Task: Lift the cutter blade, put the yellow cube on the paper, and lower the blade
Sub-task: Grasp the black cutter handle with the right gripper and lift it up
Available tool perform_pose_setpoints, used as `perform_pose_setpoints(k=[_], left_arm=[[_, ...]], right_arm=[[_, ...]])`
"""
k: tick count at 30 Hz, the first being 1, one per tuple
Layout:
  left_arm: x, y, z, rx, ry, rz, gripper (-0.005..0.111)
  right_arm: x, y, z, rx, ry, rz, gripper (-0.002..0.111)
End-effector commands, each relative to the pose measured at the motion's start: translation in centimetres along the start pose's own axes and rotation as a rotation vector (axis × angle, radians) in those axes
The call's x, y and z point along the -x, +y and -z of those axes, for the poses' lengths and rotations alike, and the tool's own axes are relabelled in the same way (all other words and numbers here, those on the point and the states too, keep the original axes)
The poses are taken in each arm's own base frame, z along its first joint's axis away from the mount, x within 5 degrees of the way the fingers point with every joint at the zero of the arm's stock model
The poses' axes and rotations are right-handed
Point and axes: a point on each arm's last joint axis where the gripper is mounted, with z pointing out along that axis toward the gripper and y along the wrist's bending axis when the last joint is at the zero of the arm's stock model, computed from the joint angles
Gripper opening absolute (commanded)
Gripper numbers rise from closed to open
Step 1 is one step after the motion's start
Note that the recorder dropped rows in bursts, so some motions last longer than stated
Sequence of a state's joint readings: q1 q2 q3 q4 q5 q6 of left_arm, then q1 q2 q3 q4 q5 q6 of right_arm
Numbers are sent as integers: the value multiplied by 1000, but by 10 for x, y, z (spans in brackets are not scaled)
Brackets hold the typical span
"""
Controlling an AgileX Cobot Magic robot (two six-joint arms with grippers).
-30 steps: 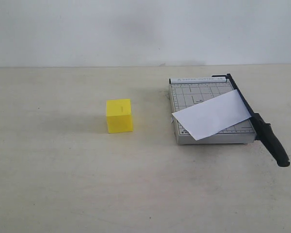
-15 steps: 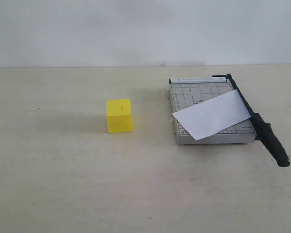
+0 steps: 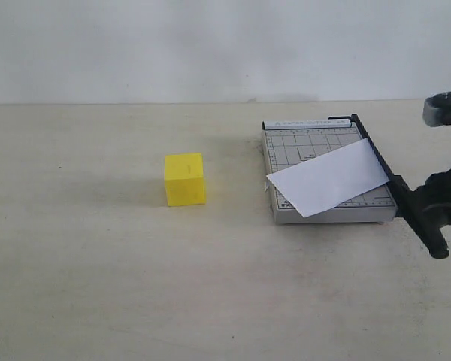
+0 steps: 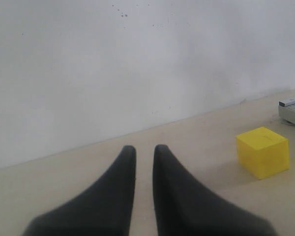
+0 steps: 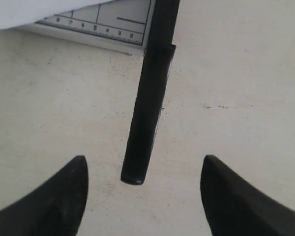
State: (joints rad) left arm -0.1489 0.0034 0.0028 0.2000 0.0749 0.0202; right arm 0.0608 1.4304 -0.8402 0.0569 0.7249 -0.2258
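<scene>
On the desk (image 3: pixel 98 286) nothing is done: cutter blade (image 3: pixel 403 194) down, yellow cube (image 3: pixel 185 179) off the paper (image 3: pixel 327 179), right fingers (image 5: pixel 64 196) apart, apparently clear of the handle (image 5: pixel 146 113), left fingers (image 4: pixel 113 196) nearly together, empty.

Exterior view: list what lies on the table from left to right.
yellow cube → cutter base → cutter blade, its handle end. Left out: the paper, which lies across the base, and the right gripper, which overlaps the handle at the right edge.
</scene>
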Motion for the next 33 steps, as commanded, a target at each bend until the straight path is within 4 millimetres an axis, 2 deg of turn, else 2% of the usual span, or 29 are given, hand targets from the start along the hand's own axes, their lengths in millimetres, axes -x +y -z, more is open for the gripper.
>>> perform_pose_setpoints(k=[1,9,15,17,18,20,24,30,33], left_arm=[[2,0,0,4,-12,10,13],[2,0,0,4,-12,10,13],[2,0,0,4,-12,10,13],[2,0,0,4,-12,10,13],[2,0,0,4,-12,10,13],[2,0,0,4,-12,10,13],[2,0,0,4,-12,10,13],[2,0,0,4,-12,10,13],[2,0,0,4,-12,10,13]], right_arm=[[7,-5,-22,-20,8,37,62],[10,-7,-60,-10,52,29,62],[11,-4,-69,-5,55,49,61],[12,-3,-69,10,52,57,52],[12,-1,-69,23,48,48,43],[12,0,-69,37,46,50,36],[12,0,-69,38,46,48,29],[15,-1,-65,28,9,20,2],[19,-1,-55,15,-47,14,0]])
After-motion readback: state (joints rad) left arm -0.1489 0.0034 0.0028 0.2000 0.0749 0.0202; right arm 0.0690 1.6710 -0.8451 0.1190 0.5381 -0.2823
